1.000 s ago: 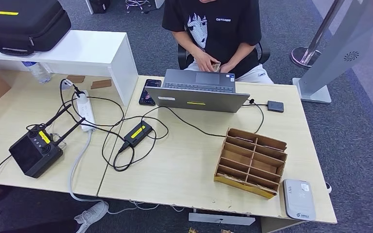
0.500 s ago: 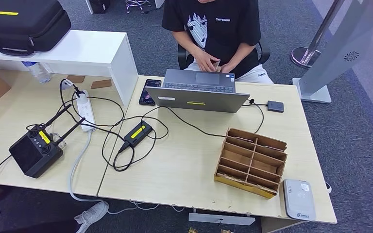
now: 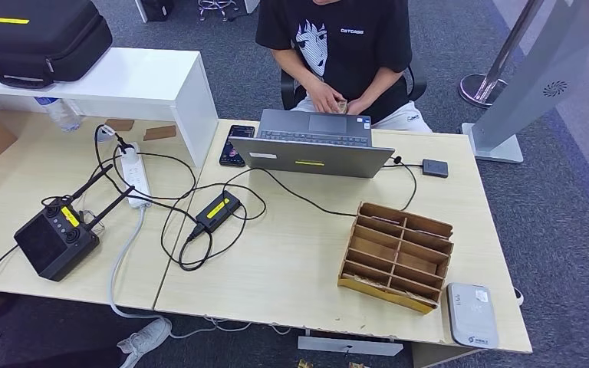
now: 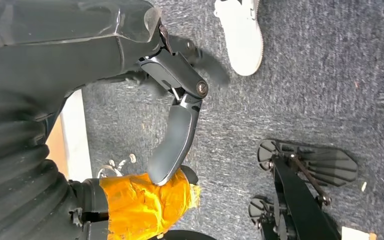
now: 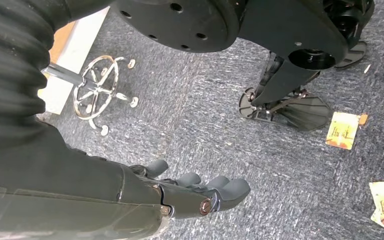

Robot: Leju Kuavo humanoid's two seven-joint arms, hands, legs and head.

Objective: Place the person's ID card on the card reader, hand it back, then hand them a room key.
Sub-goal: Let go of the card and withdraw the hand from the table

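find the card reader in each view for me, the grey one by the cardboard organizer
Head view: the card reader lies flat at the table's near right corner, just right of the cardboard organizer.
Left wrist view: not in it; this camera faces the floor.
Right wrist view: not in it, floor again.
Shared landmark: the blue-grey carpet.

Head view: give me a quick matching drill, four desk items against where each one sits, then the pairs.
Things:
1. card reader
2. cardboard organizer
3. phone
4. laptop

Places:
A. left of the laptop, at the table's far edge
B. in front of the seated person
C. near right corner of the table
D. just left of the card reader

Pairs: 1-C, 2-D, 3-A, 4-B
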